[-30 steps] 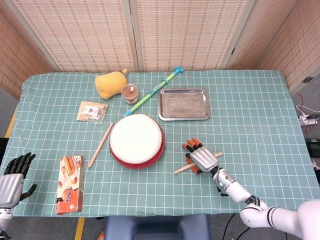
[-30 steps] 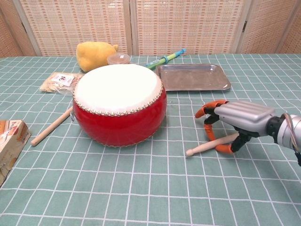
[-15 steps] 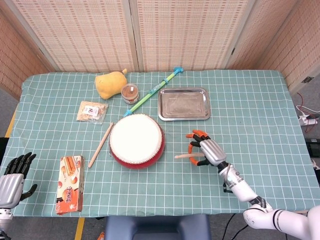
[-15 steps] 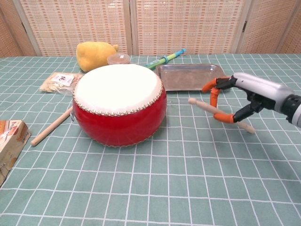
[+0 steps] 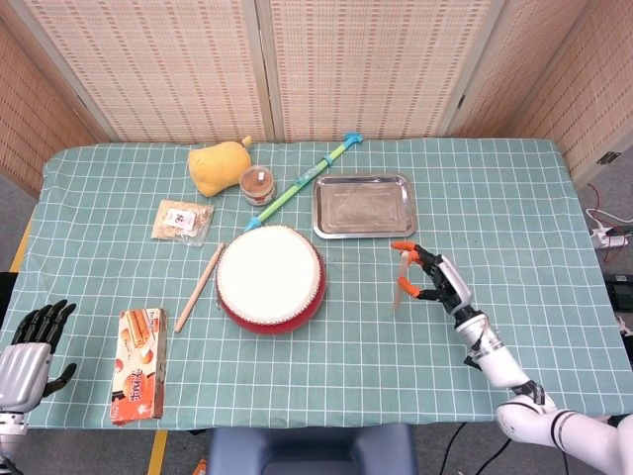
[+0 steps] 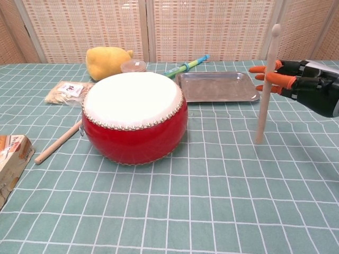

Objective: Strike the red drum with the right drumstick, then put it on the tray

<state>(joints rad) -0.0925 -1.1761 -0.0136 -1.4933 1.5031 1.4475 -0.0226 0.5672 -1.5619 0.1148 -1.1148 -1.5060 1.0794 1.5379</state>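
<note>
A table under a green cloth with a white grid (image 5: 514, 198) stands before woven folding screens, seen first from the head view. On it the round red drum with a pale skin (image 5: 269, 278) sits near the middle, and the rectangular metal tray (image 5: 363, 206) lies just behind and to its right, apart from it. The right hand (image 5: 439, 282), black with orange fingertips (image 5: 404, 245), is raised to the right of the drum and in front of the tray; the pale wooden drumstick (image 5: 399, 285) shows here only as a faint, short streak just beside the fingertips. The left hand (image 5: 24, 358) rests at the table's near left corner with its dark fingers spread and nothing in them. A second wooden drumstick (image 5: 200, 286) lies flat on the cloth just left of the drum. From the chest view the red drum (image 6: 134, 117) fills the centre and the tray (image 6: 216, 86) lies behind it. The right hand (image 6: 310, 91) reaches in from the right edge and pinches the drumstick (image 6: 266, 83) between its orange fingertips (image 6: 277, 79) about a third of the way down from the top; the stick stands almost upright, one end above the fingers, the longer part hanging below them, well apart from the drum.
</note>
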